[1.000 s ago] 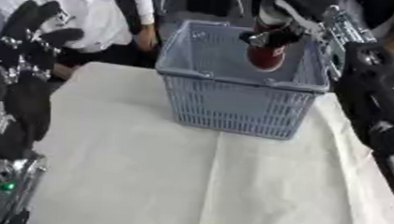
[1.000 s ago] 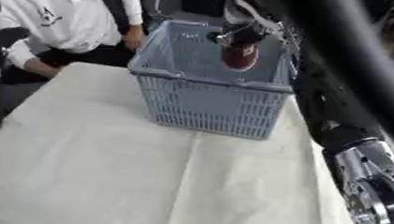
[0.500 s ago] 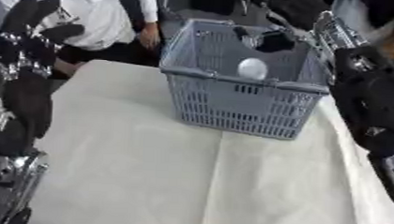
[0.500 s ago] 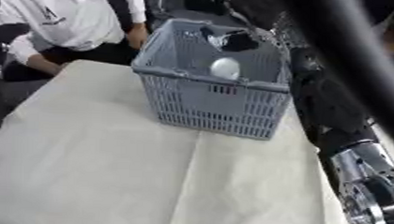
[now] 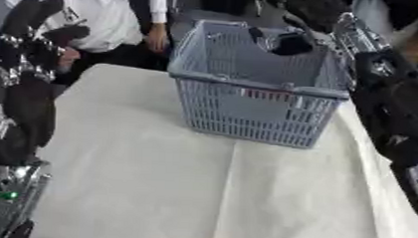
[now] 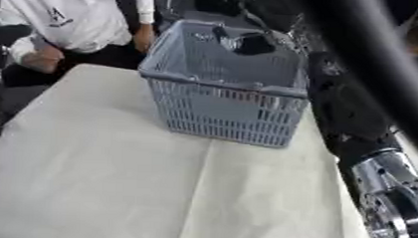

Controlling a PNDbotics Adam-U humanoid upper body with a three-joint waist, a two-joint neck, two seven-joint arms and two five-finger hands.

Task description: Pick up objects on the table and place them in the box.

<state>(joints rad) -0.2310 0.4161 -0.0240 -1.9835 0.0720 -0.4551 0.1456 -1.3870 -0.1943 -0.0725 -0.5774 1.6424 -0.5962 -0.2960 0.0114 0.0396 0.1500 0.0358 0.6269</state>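
Cream-covered table [image 5: 158,189], bare near side. Far centre: grey slatted basket [image 5: 256,110], contents hidden behind its walls. Right hand [image 5: 285,41] blurred above far rim, open, empty. Left hand [image 5: 28,40] raised at left edge, fingers straight, empty.

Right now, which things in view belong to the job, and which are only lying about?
Belonging to the job:
- grey basket, serving as the box
- right hand, over the basket's far side
- left hand, raised at the left edge, fingers straight

Only there:
- white cloth covering the table
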